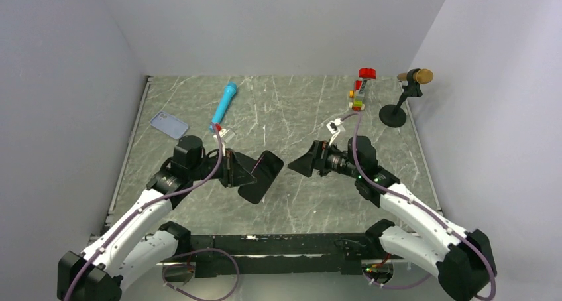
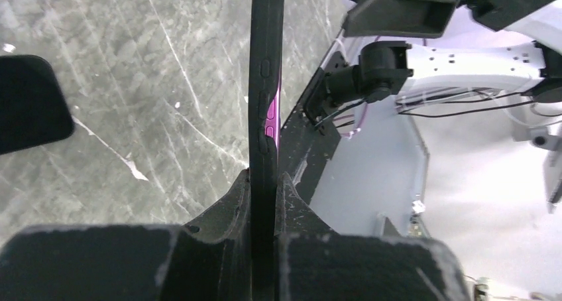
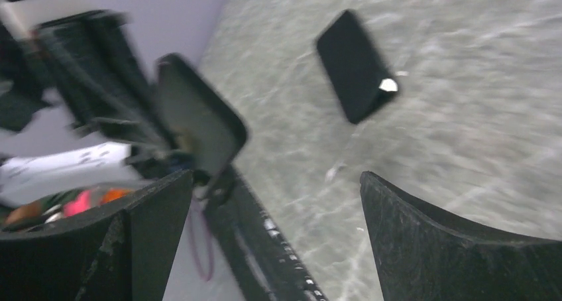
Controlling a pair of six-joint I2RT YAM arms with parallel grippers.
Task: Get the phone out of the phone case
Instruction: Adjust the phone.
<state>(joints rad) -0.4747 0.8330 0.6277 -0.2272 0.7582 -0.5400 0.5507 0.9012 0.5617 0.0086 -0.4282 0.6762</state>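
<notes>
Separation step: button-edged black slab [image 2: 264, 82] pinched tight by left gripper [image 2: 264, 195]; right gripper [image 3: 275, 181], beside the slab, spread wide, empty, judged due to be closed on its free end.

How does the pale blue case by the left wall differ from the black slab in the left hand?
The phone case is pale blue-grey; the black slab is dark, with a magenta strip along its edge. The phone case lies flat on the table; the black slab is held in the air. Nothing touches the phone case; the left hand is shut on the black slab. Both are thin with rounded corners.
</notes>
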